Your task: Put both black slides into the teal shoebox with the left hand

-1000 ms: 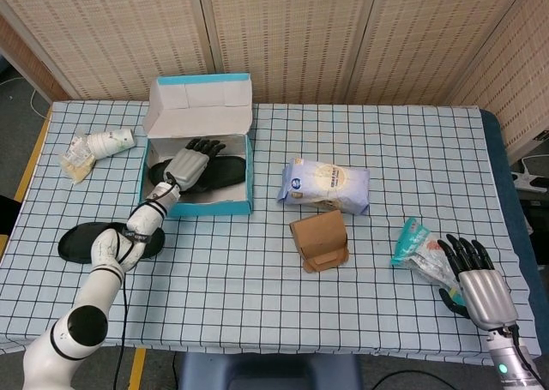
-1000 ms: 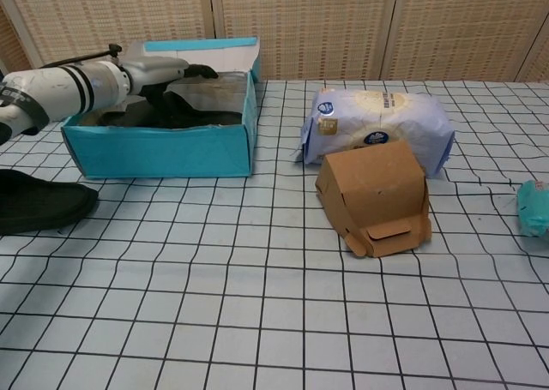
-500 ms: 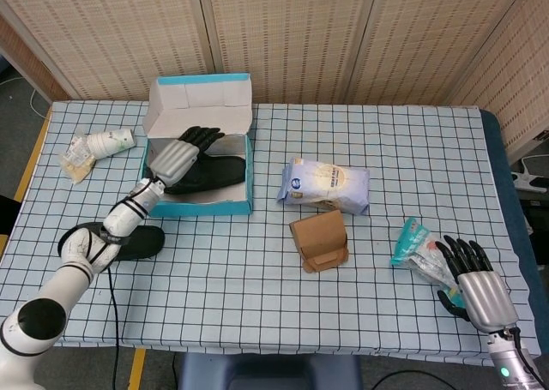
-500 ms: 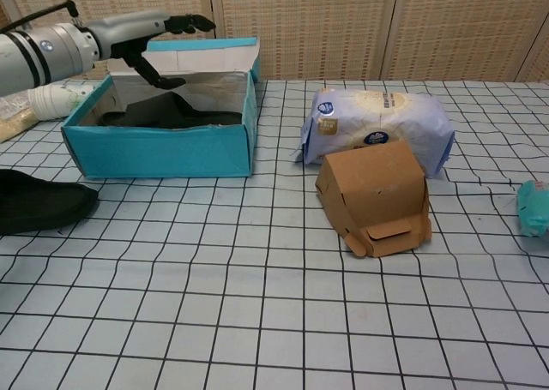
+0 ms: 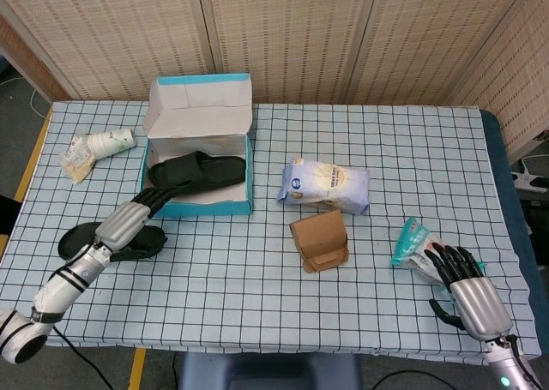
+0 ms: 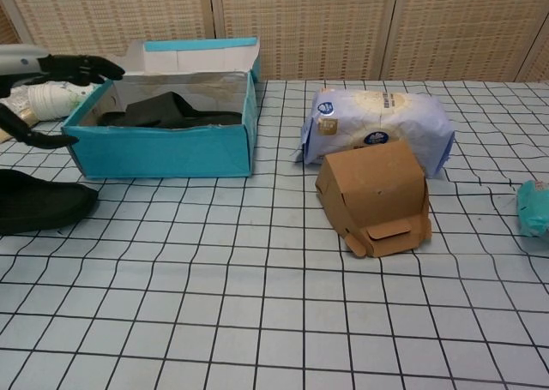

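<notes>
Head view, nearest edge first: right hand (image 5: 467, 289) hovering over the checked tablecloth (image 5: 257, 270), empty, fingers spread beside a teal snack packet (image 5: 410, 239). Left hand (image 5: 129, 223) empty too, fingers extended, poised over the second black slide (image 5: 86, 236) lying flat on the cloth just outside the teal cardboard shoebox (image 5: 197, 206). Best done, probably, by lowering onto the strap, closing firmly, lifting clear of the near wall before carrying over. Mid-table: brown cardboard carton (image 5: 319, 240), white-blue soft pack (image 5: 326, 184), both well apart from the path. Further back, first black slide (image 5: 197, 171) already inside the box; white crumpled wrapper (image 5: 94, 144) at far left.
</notes>
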`<state>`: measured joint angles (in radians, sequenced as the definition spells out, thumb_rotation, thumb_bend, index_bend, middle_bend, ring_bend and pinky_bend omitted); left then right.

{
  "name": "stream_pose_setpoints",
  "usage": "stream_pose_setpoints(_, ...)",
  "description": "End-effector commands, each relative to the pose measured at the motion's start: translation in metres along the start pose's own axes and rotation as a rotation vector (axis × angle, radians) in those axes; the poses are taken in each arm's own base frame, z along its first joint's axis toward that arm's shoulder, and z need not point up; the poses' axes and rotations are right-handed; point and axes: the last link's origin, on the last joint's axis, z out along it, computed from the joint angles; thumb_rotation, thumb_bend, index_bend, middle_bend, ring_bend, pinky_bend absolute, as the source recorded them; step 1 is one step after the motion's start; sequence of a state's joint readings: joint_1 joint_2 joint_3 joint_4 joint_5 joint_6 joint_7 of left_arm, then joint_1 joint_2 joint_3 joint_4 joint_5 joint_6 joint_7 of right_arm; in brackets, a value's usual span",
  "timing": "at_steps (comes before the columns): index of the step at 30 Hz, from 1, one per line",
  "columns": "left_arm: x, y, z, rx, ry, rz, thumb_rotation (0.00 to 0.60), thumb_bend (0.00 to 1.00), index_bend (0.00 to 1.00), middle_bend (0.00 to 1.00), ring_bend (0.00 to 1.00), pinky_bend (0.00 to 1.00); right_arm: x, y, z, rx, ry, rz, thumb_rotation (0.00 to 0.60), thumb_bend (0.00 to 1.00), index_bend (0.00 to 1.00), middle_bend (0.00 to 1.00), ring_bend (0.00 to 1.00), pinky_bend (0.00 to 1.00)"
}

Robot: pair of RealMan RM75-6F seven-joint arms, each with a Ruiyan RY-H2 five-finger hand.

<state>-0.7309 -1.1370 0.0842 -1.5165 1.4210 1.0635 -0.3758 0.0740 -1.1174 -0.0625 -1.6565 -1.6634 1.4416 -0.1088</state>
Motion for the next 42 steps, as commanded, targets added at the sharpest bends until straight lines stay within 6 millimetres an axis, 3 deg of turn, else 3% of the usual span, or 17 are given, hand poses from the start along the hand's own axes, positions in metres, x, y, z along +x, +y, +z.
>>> stream_pose_setpoints(1,-0.014,-0.045,-0.041,0.200,-0.047,0.082,0.600,0.35,0.00,0.00,0.00,0.04,0.001,-0.001,-0.002,0.005,0.002,0.002,0.575,0.24,0.00,0.00,0.00,0.00)
stream_pose_setpoints(7,-0.036,-0.068,-0.042,0.287,-0.075,0.152,0.600,0.35,0.00,0.00,0.00,0.04,0.000,-0.003,-0.003,0.014,0.001,0.004,0.574,0.24,0.00,0.00,0.00,0.00)
stream_pose_setpoints(16,-0.055,-0.081,-0.035,0.346,-0.150,0.237,0.600,0.35,0.00,0.00,0.00,0.04,0.002,-0.001,-0.003,0.008,0.007,0.004,0.576,0.24,0.00,0.00,0.00,0.00)
stream_pose_setpoints(29,-0.071,-0.097,-0.025,0.408,-0.194,0.287,0.600,0.35,0.00,0.00,0.00,0.06,0.003,0.000,-0.003,0.004,0.013,0.003,0.574,0.24,0.00,0.00,0.00,0.00)
stream_pose_setpoints(39,-0.080,-0.108,-0.022,0.438,-0.214,0.313,0.600,0.37,0.00,0.00,0.00,0.11,0.003,0.000,-0.004,0.002,0.018,0.001,0.575,0.24,0.00,0.00,0.00,0.00)
stream_pose_setpoints(42,-0.080,-0.111,-0.022,0.444,-0.212,0.314,0.600,0.40,0.00,0.00,0.00,0.16,0.003,-0.001,-0.004,0.002,0.016,0.000,0.575,0.24,0.00,0.00,0.00,0.00)
